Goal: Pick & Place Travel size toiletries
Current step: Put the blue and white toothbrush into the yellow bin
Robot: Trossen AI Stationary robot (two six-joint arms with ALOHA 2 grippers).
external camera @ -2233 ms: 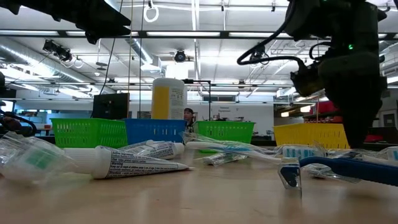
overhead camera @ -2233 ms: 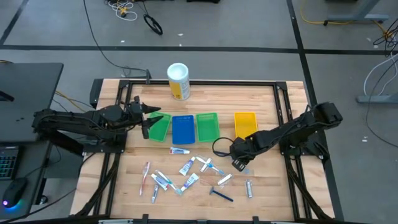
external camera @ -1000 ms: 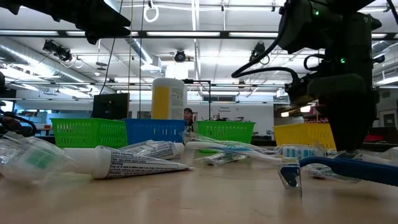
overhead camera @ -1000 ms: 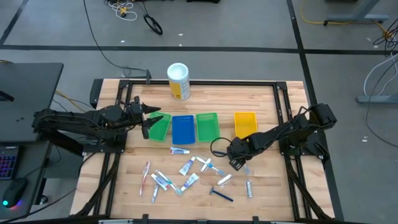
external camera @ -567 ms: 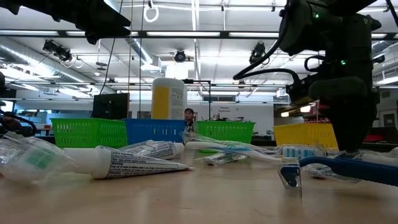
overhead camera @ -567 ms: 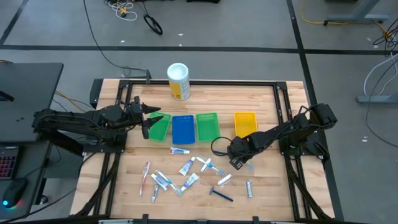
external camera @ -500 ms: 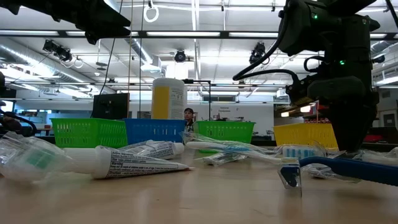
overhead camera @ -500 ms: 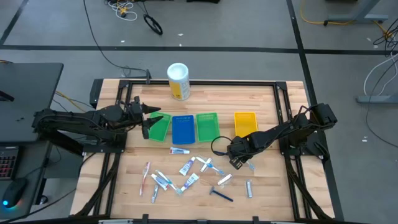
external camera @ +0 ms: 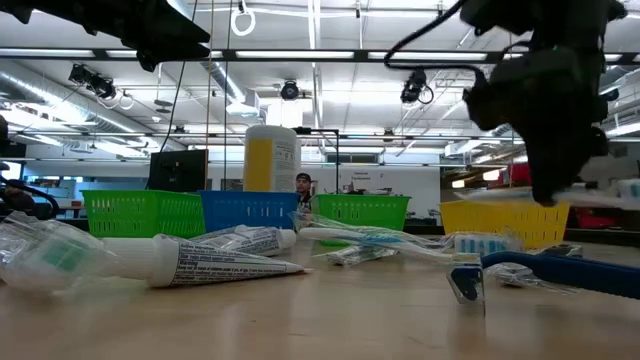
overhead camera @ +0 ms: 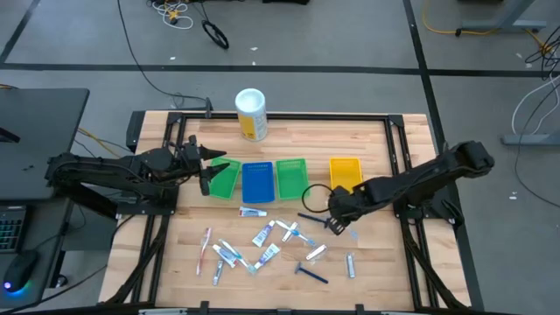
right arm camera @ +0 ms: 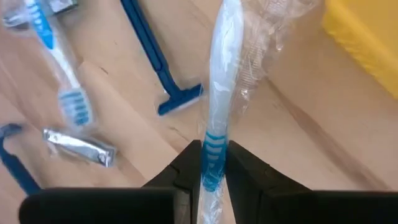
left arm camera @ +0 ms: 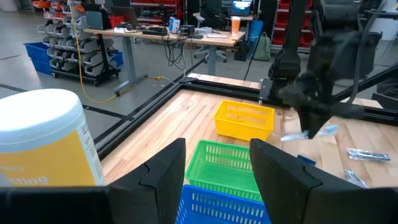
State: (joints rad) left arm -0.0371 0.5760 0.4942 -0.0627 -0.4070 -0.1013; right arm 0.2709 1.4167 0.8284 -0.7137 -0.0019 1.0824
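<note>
i've got the right gripper (right arm camera: 211,163) pinched narrow on a wrapped toothbrush (right arm camera: 221,93), lifted off the table (overhead camera: 376,262) just near of the yellow tray (overhead camera: 346,172); it's light, stiff, in slippery film, so gripping mid-handle seems safest, while the left gripper (overhead camera: 206,169) waits open.

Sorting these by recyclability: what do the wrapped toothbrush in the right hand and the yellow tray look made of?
Toothbrush: pale glossy plastic with blue markings, seemingly sealed in thin clear film, judging by the crinkles and glints. Yellow tray: likely rigid moulded plastic, since its walls are an open lattice in one uniform colour.
</note>
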